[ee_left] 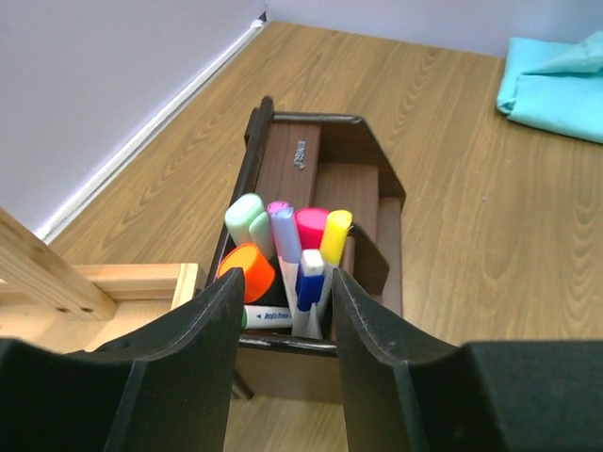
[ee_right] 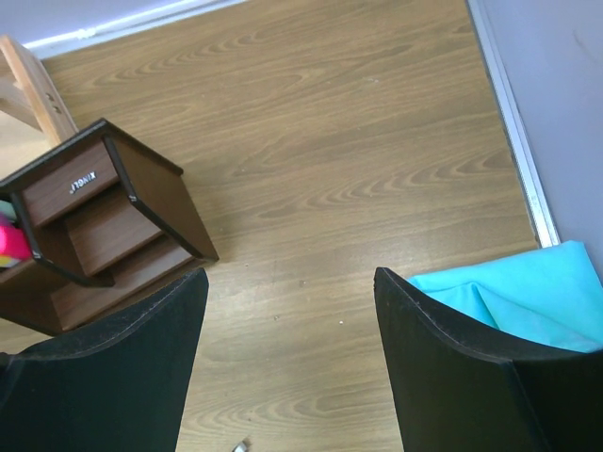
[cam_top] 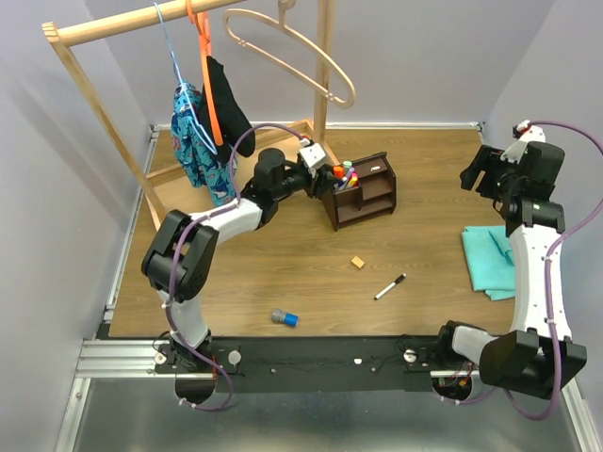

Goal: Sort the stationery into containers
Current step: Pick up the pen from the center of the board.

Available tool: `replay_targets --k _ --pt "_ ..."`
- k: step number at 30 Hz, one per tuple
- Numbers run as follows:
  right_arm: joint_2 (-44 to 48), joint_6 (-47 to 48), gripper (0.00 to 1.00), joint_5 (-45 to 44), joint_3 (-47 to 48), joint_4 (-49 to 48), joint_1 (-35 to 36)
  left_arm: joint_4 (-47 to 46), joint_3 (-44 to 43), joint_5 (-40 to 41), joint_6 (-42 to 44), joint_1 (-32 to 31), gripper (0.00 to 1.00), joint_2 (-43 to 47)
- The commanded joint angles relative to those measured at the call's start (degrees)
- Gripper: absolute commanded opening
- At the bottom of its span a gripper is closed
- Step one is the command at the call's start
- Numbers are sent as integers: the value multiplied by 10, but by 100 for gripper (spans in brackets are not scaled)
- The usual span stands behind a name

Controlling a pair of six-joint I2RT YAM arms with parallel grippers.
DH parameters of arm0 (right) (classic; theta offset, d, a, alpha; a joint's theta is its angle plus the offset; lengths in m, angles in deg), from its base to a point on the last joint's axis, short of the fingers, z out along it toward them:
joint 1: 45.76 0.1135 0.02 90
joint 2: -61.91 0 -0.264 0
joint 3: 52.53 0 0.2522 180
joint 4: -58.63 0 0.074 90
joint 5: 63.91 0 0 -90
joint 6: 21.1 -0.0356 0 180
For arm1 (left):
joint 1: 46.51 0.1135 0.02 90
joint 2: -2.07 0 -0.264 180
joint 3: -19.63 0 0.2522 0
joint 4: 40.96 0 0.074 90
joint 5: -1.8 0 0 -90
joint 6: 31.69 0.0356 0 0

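Left hand is hovering part-open, gripping nothing, at the organiser; its end compartment is holding markers and highlighters. Right hand is gaping wide. Loose marker, cube and cylinder are lying on the table.

Dark wood organiser w/ satin sheen — matt wood-grain table, soft cloth
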Motion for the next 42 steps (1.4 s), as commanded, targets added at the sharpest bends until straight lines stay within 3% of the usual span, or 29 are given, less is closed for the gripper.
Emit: replay_targets --k 1,5,9,14,23,30,42 --pt "33 -26 79 10 -24 -25 -5 116 -48 -12 55 -29 50 89" --pt "59 -73 80 -51 -47 -22 -5 341 -81 13 95 -122 50 133" --pt "74 -109 80 -144 -52 -3 -4 485 -119 32 63 -197 50 131" --pt "78 -161 84 -177 -23 36 -5 637 -212 110 -13 -257 47 31" --pt "70 -217 84 -152 5 47 -6 650 -307 236 12 -346 48 -105" --pt "89 -226 83 -140 -12 49 -6 642 -341 281 30 -389 59 -166" --pt "98 -233 83 -130 -30 59 -10 616 -388 316 15 -392 61 -233"
